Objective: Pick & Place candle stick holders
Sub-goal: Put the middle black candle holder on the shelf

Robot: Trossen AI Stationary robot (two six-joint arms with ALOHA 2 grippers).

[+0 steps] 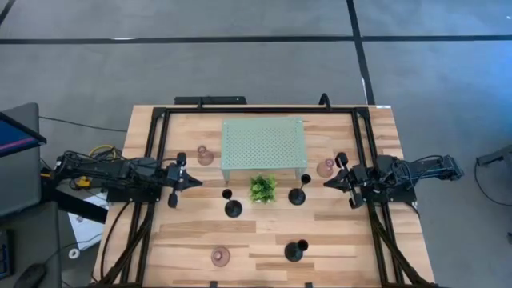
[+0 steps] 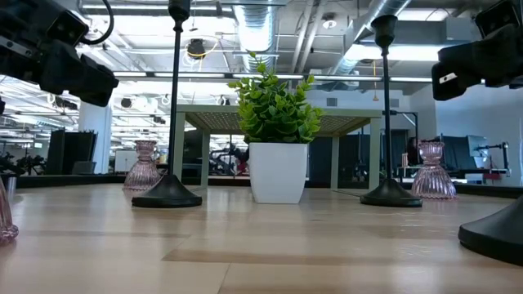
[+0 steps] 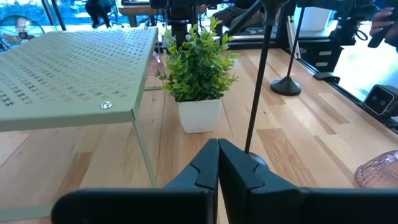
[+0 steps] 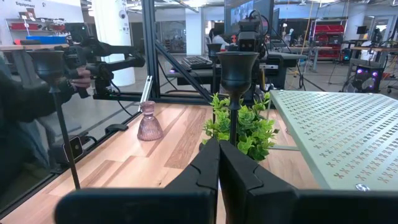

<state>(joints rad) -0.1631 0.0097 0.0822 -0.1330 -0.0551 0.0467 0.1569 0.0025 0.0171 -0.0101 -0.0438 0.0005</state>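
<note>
Both grippers hover with fingers pressed together. Left to right: the left gripper [image 1: 194, 182] points at the nearer black holder [image 1: 232, 206], stem upright (slightly toward the table's front), while the right gripper [image 1: 330, 183] faces another black holder [image 1: 298, 194], equally near.

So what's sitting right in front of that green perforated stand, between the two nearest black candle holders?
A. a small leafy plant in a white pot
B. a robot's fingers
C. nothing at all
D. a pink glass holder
A: from above, the small leafy plant sits just in front of the green perforated stand, with a black candle holder on one side and another black candle holder on the other.
</note>
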